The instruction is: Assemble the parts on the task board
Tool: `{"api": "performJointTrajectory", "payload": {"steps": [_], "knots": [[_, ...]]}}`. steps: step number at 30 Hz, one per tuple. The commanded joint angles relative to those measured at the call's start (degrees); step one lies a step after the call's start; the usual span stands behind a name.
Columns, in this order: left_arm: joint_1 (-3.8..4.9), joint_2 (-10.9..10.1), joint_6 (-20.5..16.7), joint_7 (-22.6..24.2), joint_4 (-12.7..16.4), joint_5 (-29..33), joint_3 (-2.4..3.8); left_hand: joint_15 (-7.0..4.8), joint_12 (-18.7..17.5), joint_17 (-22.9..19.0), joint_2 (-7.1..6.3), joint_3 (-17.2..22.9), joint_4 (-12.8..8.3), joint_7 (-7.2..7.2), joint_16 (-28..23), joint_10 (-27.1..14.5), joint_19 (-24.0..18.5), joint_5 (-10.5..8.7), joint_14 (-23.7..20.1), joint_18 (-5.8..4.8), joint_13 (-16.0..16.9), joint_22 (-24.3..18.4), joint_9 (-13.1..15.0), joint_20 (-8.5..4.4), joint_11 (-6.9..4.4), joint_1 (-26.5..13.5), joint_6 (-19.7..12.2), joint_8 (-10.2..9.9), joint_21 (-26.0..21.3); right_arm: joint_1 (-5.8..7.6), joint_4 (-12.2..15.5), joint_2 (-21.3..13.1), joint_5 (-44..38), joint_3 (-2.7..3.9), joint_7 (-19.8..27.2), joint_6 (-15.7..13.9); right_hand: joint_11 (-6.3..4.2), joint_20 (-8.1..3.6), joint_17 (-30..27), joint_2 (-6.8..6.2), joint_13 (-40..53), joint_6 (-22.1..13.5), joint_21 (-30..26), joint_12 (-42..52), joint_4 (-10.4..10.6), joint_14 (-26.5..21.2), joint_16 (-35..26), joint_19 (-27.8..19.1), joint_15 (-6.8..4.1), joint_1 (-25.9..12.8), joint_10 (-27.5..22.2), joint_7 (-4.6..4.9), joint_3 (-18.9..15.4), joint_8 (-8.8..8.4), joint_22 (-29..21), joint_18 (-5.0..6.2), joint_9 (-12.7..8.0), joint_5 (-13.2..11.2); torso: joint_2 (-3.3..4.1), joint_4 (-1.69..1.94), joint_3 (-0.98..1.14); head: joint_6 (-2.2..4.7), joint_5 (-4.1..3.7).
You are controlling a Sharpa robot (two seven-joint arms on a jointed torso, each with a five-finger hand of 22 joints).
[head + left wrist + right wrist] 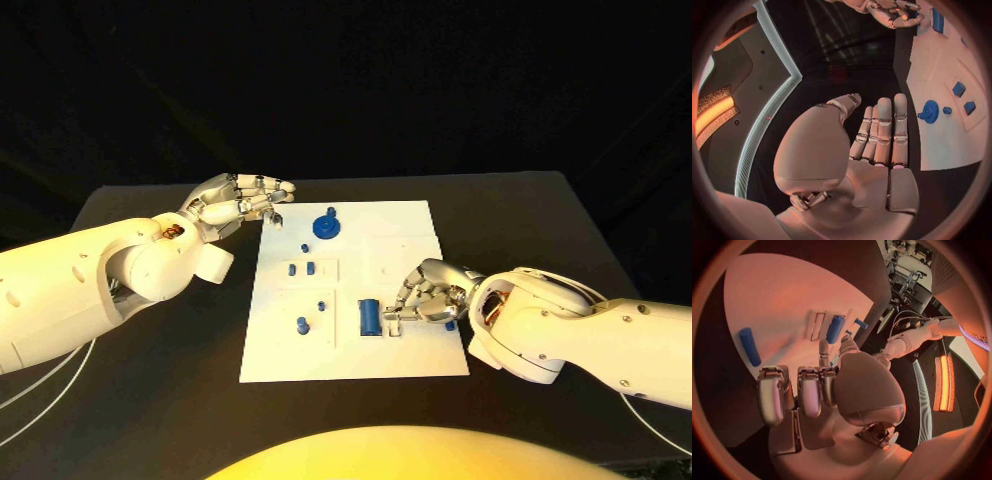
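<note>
The white task board (411, 235) lies mid-table. On it are a blue gear (327, 227), a blue cylinder (371, 316) and several small blue pegs, one of them (303, 325) near the front left. My right hand (426, 295) hovers over the board just right of the cylinder with its fingers curled in and nothing between them. In the right wrist view the cylinder (834, 329) lies just beyond the fingertips (823, 351), and another blue peg (749, 346) lies beside the hand. My left hand (245, 205) hovers off the board's far left corner, holding nothing; its fingers (882, 130) are stretched out near the gear (929, 111).
The black table (173, 400) surrounds the board, with bare room at the front left and the far right. The board (942, 145) has shallow rectangular recesses (307, 270) around some pegs.
</note>
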Motion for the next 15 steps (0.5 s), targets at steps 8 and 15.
{"api": "performJointTrajectory", "payload": {"steps": [8, 15], "knots": [[-0.01, 0.02, 0.66, 0.49, 0.33, 0.35, 0.03, 0.12, -0.38, -0.07, 0.09, -0.04, 0.39, -0.1, 0.3, 0.25, 0.06, 0.14, 0.13, 0.76, -0.06, 0.05, -0.09, 0.07, 0.12, -0.21, -0.4, 0.23, 0.05, 1.57, -0.44, -6.15, -1.15, -0.04, 5.99, -3.78, 1.56, 1.36, 9.48, -1.57, 13.77, -2.67, 0.45, -0.25, -0.13, 4.86, 0.12, 4.94, 1.59, 2.5, 4.74, 1.41, 0.04, -2.29, 14.0, 0.39, -1.13, -0.71, 0.03, -0.23, 0.0, 0.3, -1.02], [-0.08, 0.02, 0.75, 0.6, 0.4, 0.35, 0.02, 0.12, -0.38, -0.07, 0.09, -0.04, 0.39, -0.1, 0.3, 0.25, 0.06, 0.14, 0.13, 0.76, -0.06, 0.05, -0.09, 0.07, 0.12, -0.21, -0.4, 0.23, 0.05, 0.09, -1.32, -8.44, -10.49, -0.29, 3.34, -1.6, 0.93, 1.28, 9.16, -1.88, 13.45, 0.15, 0.29, -0.81, 0.13, 4.77, -0.02, 4.9, 1.17, 2.86, 4.44, 0.58, -0.04, -0.87, 13.97, 0.43, -0.31, -1.8, -0.28, -0.49, 0.0, 0.28, -1.39]]}}
